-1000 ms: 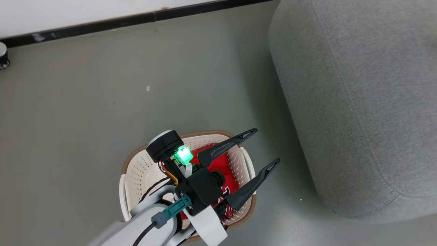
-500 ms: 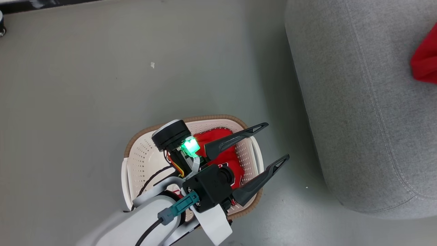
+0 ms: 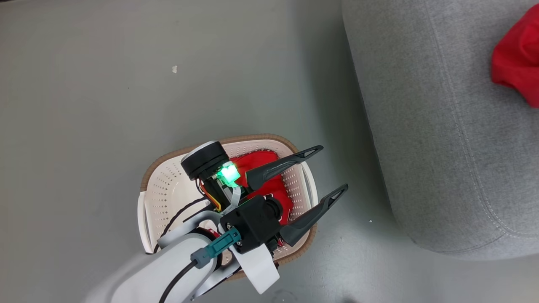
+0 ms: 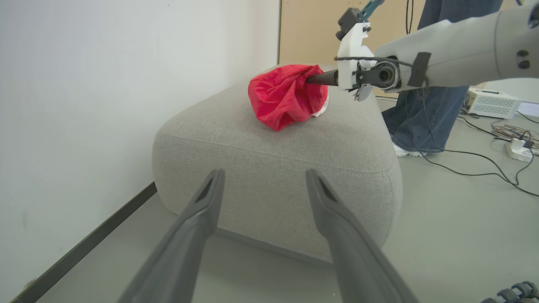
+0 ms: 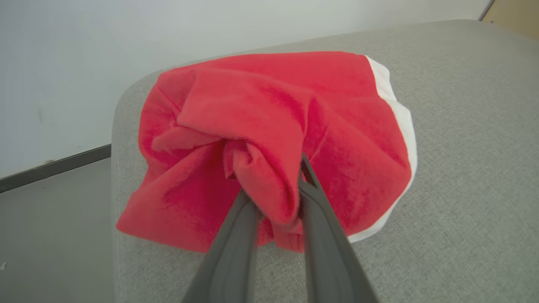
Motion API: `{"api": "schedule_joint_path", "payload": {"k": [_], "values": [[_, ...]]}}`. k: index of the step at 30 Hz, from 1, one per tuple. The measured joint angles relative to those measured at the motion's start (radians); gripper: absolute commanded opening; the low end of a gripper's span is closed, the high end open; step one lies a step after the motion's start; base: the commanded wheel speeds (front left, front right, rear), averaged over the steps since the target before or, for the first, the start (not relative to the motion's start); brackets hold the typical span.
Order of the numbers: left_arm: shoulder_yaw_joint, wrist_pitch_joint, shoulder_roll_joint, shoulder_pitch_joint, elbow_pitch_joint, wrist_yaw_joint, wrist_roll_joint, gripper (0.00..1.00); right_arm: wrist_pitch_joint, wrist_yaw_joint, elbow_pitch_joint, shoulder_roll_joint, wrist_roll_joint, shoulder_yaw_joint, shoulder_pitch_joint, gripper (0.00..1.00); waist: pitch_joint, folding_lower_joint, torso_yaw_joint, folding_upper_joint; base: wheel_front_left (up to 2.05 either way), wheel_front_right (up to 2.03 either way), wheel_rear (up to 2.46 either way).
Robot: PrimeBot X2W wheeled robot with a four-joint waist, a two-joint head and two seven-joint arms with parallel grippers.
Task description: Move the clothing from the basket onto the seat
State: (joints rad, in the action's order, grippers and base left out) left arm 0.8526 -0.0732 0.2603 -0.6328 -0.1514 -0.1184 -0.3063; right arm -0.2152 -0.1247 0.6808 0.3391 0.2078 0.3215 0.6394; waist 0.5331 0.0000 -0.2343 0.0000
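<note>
Showing more of the plain garment (image 3: pixel 516 67) at the head view's right edge than earlier, amid camera shift. Pinching a fold of that fleecy, white-edged red bundle between barely parted fingers of the right gripper (image 5: pixel 273 181), atop the rounded, woven grey seat (image 3: pixel 421 126). Holding the left gripper (image 3: pixel 332 167) wide open, empty, over the perforated cream basket (image 3: pixel 168 185) containing the jersey (image 3: pixel 261 162).

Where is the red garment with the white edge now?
In the right wrist view the red garment lies on the grey sofa, one fold in the right claw.
</note>
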Motion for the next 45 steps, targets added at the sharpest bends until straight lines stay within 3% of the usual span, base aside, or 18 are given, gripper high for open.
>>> {"api": "schedule_joint_path", "payload": {"k": [1, 3, 4, 15, 30, 45], "values": [[0.000, -0.001, 0.001, 0.000, 0.005, 0.000, 0.000, 1.00, 0.000, 0.000, 0.002, 0.000, 0.003, -0.007, -0.001, 0.49, 0.000, 0.0000, -0.003, 0.0000, 0.00, 0.00, 0.00], [0.000, -0.011, 0.004, 0.000, 0.013, 0.000, -0.001, 1.00, 0.003, 0.000, 0.005, -0.001, 0.014, -0.020, -0.004, 0.97, -0.002, 0.0000, -0.010, 0.0000, 0.00, 0.00, 0.00], [0.000, -0.014, 0.006, 0.000, 0.017, 0.000, -0.001, 1.00, 0.003, 0.000, 0.005, -0.003, 0.021, -0.026, -0.008, 1.00, -0.004, 0.0000, -0.013, 0.0000, 0.00, 0.00, 0.00], [-0.002, -0.040, 0.024, 0.000, 0.073, -0.003, -0.013, 1.00, -0.011, 0.000, -0.033, -0.026, 0.066, -0.080, -0.092, 1.00, -0.029, 0.0000, -0.045, 0.0000, 0.00, 0.00, 0.00], [-0.045, -0.105, 0.030, 0.013, 0.146, 0.004, -0.034, 1.00, -0.024, 0.000, -0.278, -0.017, 0.089, -0.177, -0.209, 1.00, -0.117, 0.0000, -0.067, 0.0000, 0.00, 0.00, 0.00], [-0.148, -0.155, 0.030, 0.100, 0.220, 0.090, -0.090, 1.00, -0.033, 0.000, -0.470, -0.077, 0.040, -0.355, -0.180, 1.00, -0.209, 0.0000, -0.014, 0.0000, 0.00, 0.00, 0.00]]}}
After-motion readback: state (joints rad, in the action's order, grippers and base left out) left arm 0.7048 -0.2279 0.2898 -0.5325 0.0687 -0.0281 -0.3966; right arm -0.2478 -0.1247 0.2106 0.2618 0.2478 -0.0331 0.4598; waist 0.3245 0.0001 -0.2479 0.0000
